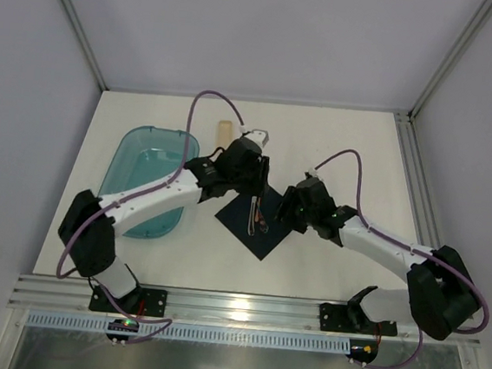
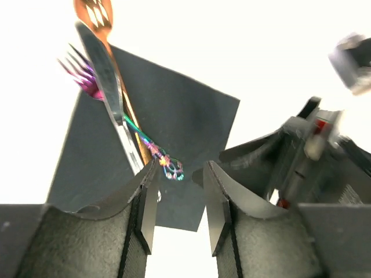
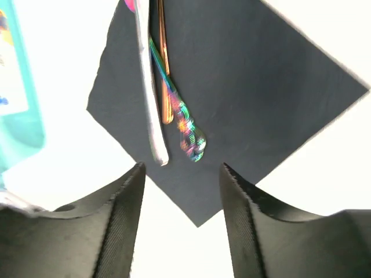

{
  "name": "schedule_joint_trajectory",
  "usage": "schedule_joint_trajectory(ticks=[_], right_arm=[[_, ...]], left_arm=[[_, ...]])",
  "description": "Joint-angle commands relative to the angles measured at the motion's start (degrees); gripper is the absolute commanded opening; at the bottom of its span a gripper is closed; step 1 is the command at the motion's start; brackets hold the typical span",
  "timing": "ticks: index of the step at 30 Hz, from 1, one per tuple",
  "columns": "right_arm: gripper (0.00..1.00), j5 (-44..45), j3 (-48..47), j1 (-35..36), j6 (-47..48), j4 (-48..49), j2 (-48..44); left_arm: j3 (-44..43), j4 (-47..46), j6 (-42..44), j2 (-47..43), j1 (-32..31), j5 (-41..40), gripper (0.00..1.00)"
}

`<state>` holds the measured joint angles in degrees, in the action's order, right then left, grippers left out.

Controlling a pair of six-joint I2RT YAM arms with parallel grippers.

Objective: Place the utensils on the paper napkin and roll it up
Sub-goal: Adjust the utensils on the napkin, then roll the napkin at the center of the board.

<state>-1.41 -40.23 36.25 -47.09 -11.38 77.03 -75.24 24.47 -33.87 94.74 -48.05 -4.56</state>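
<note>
The dark navy paper napkin lies flat as a diamond between both arms. On it lie three utensils side by side: a silver knife, a copper spoon and a rainbow-tinted fork, whose handle end rests near the napkin's middle. My left gripper hovers open over the napkin's far corner, nothing between its fingers. My right gripper stands open over the napkin's right corner, with the handle ends just beyond its fingertips. Neither gripper touches the napkin or the cutlery.
A translucent teal tub sits left of the napkin under the left arm. A pale wooden piece lies behind the left gripper. The right arm's wrist is close beside the left gripper. The enclosure walls ring the white table.
</note>
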Motion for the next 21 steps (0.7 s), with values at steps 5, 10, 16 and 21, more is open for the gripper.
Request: schedule_joint_trajectory(ticks=[5,10,16,21], right_arm=[[0.80,1.14,7.26,6.09,-28.56,-0.40,-8.12],[0.89,7.82,10.26,12.08,-42.00,2.15,-7.70],[0.89,11.59,9.73,17.09,-49.58,3.73,-2.25],[0.89,15.82,8.77,19.21,-53.54,5.22,2.76]], left_arm=[[10.64,1.89,1.09,-18.51,2.52,-7.31,0.50],[16.51,3.57,0.30,-26.79,2.88,-8.80,0.53],[20.92,4.27,-0.23,-32.33,3.58,-11.79,0.55],[23.82,2.96,-0.76,-33.92,3.58,-11.53,0.54]])
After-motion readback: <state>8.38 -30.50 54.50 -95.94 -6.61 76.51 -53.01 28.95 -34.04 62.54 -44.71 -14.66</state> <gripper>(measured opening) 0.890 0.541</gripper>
